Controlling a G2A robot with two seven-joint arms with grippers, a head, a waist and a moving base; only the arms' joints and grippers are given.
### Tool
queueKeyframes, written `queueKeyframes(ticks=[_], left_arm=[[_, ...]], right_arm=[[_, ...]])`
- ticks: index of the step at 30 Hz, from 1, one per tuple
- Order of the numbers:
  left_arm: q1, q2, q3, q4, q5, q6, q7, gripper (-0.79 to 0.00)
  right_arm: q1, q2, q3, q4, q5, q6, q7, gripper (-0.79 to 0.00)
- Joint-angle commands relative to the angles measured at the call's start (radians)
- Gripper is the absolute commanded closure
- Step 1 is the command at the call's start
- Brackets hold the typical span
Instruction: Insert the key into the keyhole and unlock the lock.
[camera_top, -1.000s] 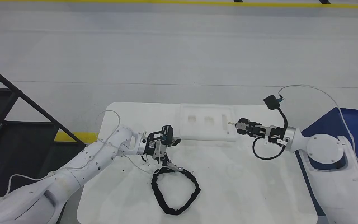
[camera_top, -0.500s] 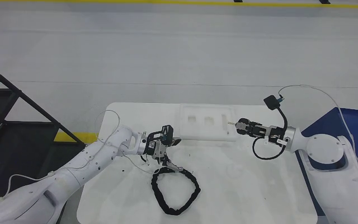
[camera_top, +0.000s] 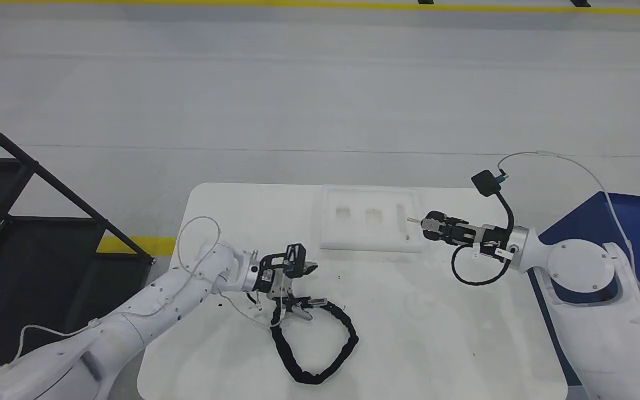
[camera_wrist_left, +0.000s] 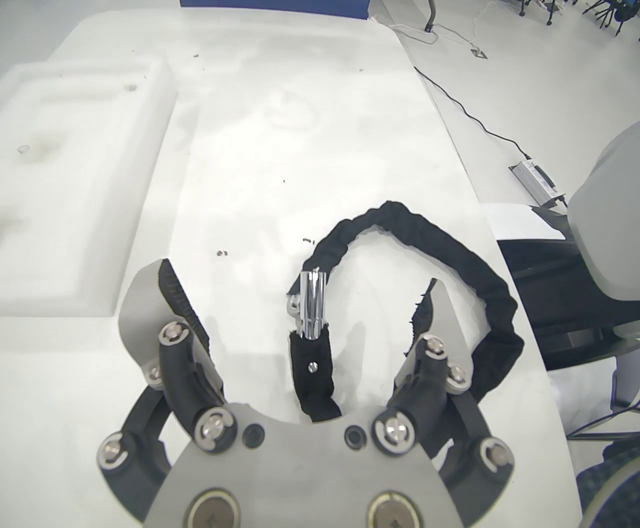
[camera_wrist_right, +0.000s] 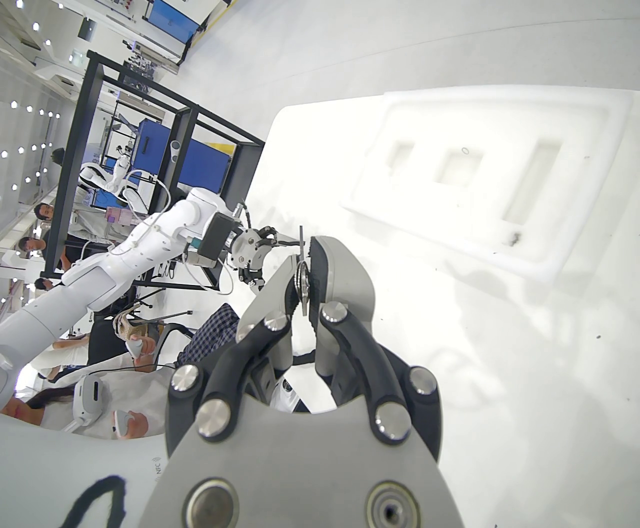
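One chrome lock barrel (camera_wrist_left: 312, 305), at the end of the black chain (camera_wrist_left: 450, 260), lies on the table (camera_wrist_left: 300, 125) pointing straight away from our left claw (camera_wrist_left: 300, 280), whose wide-open, empty jaws straddle it. Our right claw (camera_wrist_right: 305, 257), well apart, pinches what seems the key (camera_wrist_right: 302, 285).

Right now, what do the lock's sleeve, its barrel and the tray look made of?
Sleeve: black fabric, matte and wrinkled.
Barrel: polished metal, likely chrome-plated; mirror glints.
Tray: white foam, apparently; soft matte surface with moulded recesses.
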Motion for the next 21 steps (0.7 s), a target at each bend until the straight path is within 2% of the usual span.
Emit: queueKeyframes(ticks=[1, 5, 18, 19, 21], left_arm=[[0.006, -0.003, 0.003, 0.014, 0.043, 0.001, 0.037, -0.785], [0.013, -0.018, 0.012, 0.054, 0.106, 0.012, 0.104, -0.785], [0.007, -0.096, 0.065, 0.181, 0.238, 0.07, 0.24, -0.785], [0.006, -0.1, 0.066, 0.189, 0.247, 0.077, 0.255, -0.779], [0.006, -0.105, 0.068, 0.199, 0.27, 0.092, 0.286, -0.69]], right_arm=[[0.0, 0.0, 0.0, 0.0, 0.0, 0.0, 0.0, 0.0], [0.0, 0.0, 0.0, 0.0, 0.0, 0.0, 0.0, 0.0], [0.0, 0.0, 0.0, 0.0, 0.0, 0.0, 0.0, 0.0], [0.0, 0.0, 0.0, 0.0, 0.0, 0.0, 0.0, 0.0], [0.0, 0.0, 0.0, 0.0, 0.0, 0.0, 0.0, 0.0]])
